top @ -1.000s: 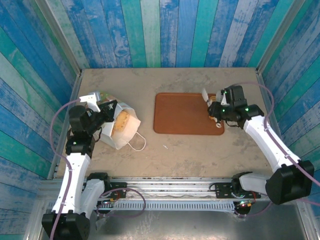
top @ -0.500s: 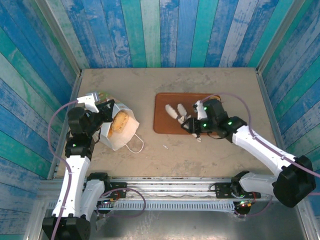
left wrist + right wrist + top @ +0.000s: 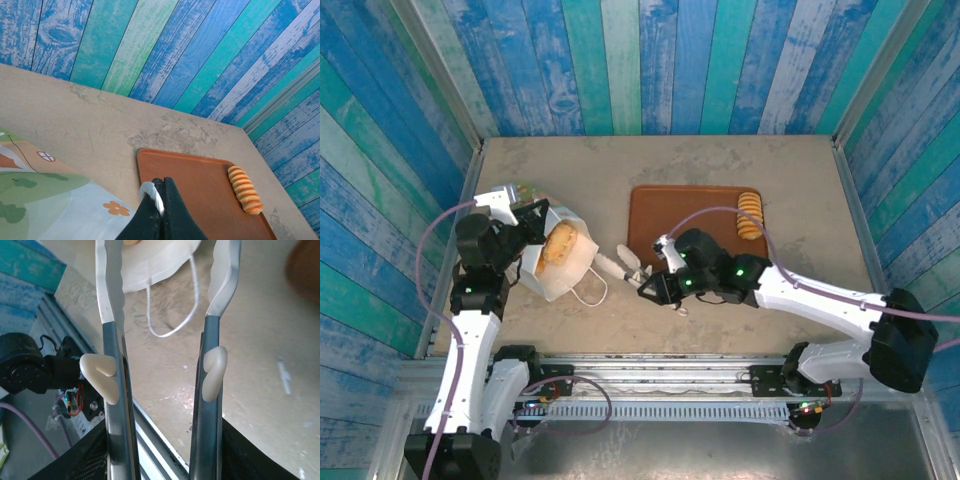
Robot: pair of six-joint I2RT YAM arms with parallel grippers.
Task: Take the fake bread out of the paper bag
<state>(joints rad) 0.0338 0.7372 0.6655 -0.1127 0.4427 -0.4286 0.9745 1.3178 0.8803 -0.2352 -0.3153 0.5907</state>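
Left gripper (image 3: 161, 187): clenched on paper bag (image 3: 568, 272) rim. Right gripper (image 3: 648, 288): spread, holding white-tipped tongs, beside the bag mouth. Fake bread bun (image 3: 560, 243): inside the mouth. I feared snagging the handle (image 3: 593, 290) and dragging the bag.

Tray: we see a flat brown tray (image 3: 685, 240) with rounded corners lying on the table, right of centre; in the left wrist view one rounded corner of it faces us
Table: a beige, mottled tabletop (image 3: 670, 165), scuffed and stained where we look closely
Walls: upright planks (image 3: 650, 60) painted blue, teal and green close us in on three sides, their paint worn
Rail: a metal rail (image 3: 660, 385) runs along the table's near edge
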